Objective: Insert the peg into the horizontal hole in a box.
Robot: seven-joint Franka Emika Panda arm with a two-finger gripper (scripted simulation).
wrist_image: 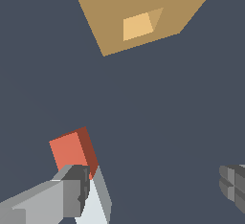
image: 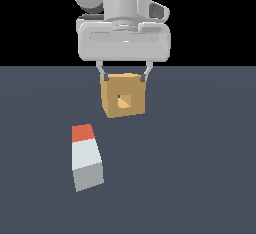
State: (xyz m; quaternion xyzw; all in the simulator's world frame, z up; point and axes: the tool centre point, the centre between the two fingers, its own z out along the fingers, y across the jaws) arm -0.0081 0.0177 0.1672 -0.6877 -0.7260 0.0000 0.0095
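One arm was seen, its gripper (image: 124, 77) hung over the dark floor (image: 200, 178) with the fingers spread wide and nothing between them. In the exterior view the fingertips overlapped the top corners of the box (image: 112, 105); contact could not be told from that view. The wrist view showed the box (wrist_image: 105, 7) well apart from the fingers (wrist_image: 76, 189), so the gripper was judged to be above and clear of it.

The box was set on the floor, its holed face turned toward the exterior camera. The peg (image: 86, 155) was laid flat on the floor, apart from the box, toward the exterior view's left and nearer that camera. Its long axis was run roughly toward the box: orange-red end closest to the box, white middle, grey end farthest.

In the wrist view the peg's red end (wrist_image: 72, 151) was seen just beside one finger, not centred in the open gap of the gripper (wrist_image: 154, 182). A sideways shift and descent were judged needed so that the peg's short width would be straddled.

The hole (image: 123, 100) was left unfilled, centred in the face.
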